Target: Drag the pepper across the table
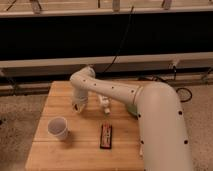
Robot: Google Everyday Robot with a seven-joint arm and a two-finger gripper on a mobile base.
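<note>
High view, hand [79,106] over table [50,150]

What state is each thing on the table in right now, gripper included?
gripper: over the table's far left part, a little above the surface.
pepper: likely the green thing partly hidden behind the arm, right of centre.
white cup: upright, mouth open, near the left edge.
small white object: upright, just right of the gripper.
dark bar: lying flat, near the front.
table: light wood, bearing all of these.
</note>
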